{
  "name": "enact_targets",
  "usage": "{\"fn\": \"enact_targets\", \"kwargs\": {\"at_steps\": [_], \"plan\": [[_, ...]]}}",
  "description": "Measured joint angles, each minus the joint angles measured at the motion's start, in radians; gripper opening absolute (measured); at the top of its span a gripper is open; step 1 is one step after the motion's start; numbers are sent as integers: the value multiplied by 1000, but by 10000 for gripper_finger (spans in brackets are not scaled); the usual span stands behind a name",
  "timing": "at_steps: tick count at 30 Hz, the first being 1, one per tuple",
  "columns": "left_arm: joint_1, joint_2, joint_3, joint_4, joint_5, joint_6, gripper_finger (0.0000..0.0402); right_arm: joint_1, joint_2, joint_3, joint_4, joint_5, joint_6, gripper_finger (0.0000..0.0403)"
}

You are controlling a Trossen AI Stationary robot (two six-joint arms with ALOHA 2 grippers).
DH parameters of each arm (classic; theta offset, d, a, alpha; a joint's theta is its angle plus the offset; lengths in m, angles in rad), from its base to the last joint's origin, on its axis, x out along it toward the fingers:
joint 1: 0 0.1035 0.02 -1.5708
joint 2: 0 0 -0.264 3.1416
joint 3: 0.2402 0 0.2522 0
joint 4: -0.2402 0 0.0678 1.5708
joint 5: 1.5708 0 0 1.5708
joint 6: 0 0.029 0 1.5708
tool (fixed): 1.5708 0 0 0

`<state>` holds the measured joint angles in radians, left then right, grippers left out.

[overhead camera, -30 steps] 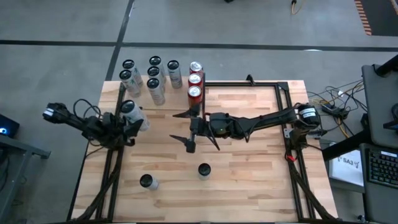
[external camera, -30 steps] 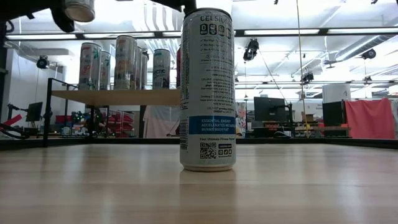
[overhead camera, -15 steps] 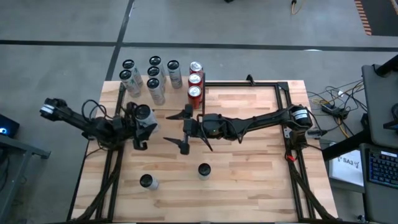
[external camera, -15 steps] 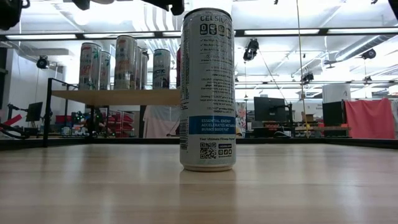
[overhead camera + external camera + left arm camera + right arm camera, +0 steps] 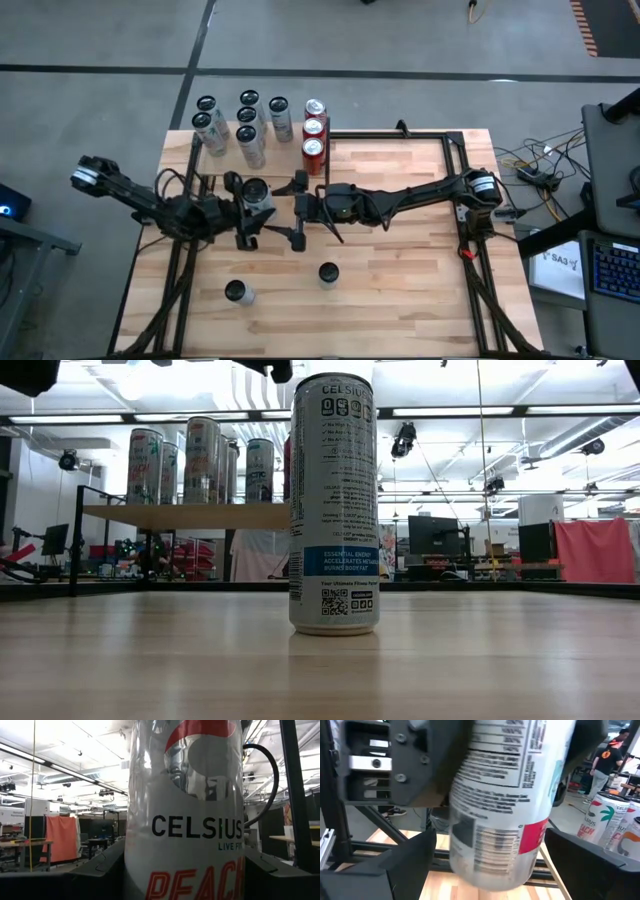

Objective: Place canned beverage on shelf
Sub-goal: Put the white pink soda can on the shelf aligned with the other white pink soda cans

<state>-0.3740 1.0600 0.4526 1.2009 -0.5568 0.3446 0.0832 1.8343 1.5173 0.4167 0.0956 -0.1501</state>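
While both arms are meeting over the middle of the table, the scene is reading as follows:

Left gripper: the left gripper [image 5: 247, 212] is clamping a white can [image 5: 255, 192] between its fingers and holding it in the air above the tabletop [image 5: 400, 280]; in the left wrist view that can [image 5: 186, 815] is filling the frame, upright, showing "CELSIUS" and the start of "PEACH"

Right gripper: the right gripper [image 5: 297, 210] is reaching in from the right with its fingers spread wide, one on either side of the held can; in the right wrist view the can [image 5: 505, 805] is sitting between the two dark fingers [image 5: 395, 865] with gaps on both sides, its barcode and a red patch facing the camera; whether the fingers are touching it cannot be told

Shelf: the shelf [image 5: 230, 150] is standing at the table's far left corner, carrying several upright cans [image 5: 247, 125] in grey and white and a row of three red cans [image 5: 314, 130] at its right end; in the low view the shelf [image 5: 185, 515] is showing behind the near can, with cans [image 5: 200, 460] lined along it

Other cans on the table: a can [image 5: 328, 272] is standing near the front middle, and another can [image 5: 236, 291] is standing to its left, well apart; the low view is looking straight at a tall white can [image 5: 334, 505] upright on the wood

Background: a person [image 5: 607, 757] in dark clothes is standing in the room beyond, seen in the right wrist view.
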Motion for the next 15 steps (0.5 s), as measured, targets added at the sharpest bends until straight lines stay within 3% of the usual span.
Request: {"fn": "enact_targets", "kwargs": {"at_steps": [10,15], "plan": [[0,108,44,65,0,3,225,-1,0,0,-23,1,24,360],[0,117,40,84,-3,-7,254,-1,0,0,-40,1,28,299]]}}
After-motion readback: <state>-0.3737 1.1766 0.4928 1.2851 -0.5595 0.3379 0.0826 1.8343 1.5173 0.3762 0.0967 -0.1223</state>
